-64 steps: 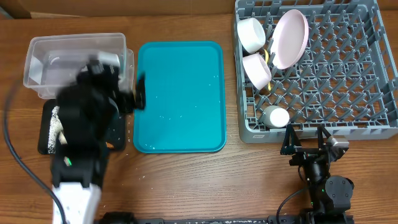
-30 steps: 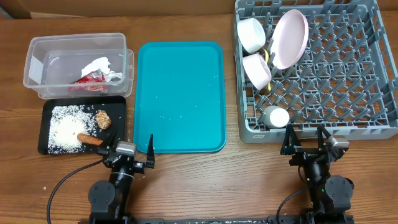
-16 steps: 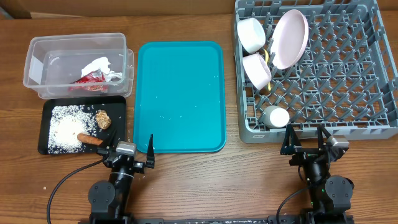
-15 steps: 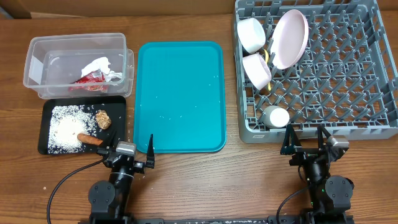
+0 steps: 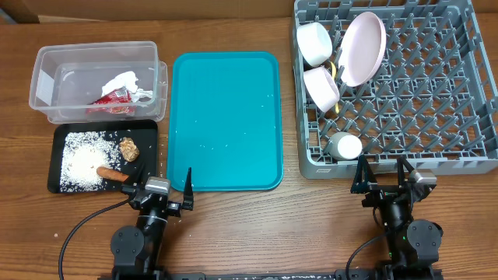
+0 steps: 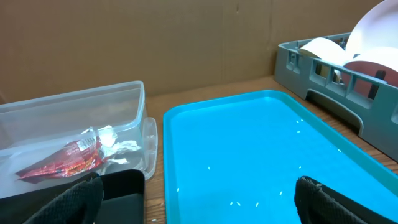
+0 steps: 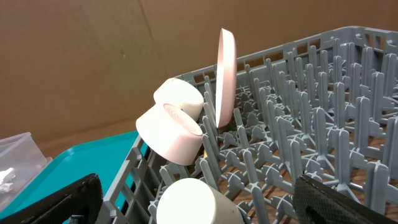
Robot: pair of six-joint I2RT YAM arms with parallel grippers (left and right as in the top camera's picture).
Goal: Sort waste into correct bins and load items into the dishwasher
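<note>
The clear tub holds the red wrapper and crumpled white paper; both show in the left wrist view. The black tray holds rice, brown crumbs and the sausage. The grey rack holds two white bowls, the pink plate and the white cup. A bit of yellow spoon shows between the bowls. My left gripper is open and empty near the front edge. My right gripper is open and empty before the rack.
The teal serving tray lies in the middle with a few rice grains on it. A few grains lie on the wood beside it. Cardboard boxes stand along the back edge.
The left arm has pulled back from over the tub and black tray to its rest pose at the front edge. Nothing has moved in the last second.
</note>
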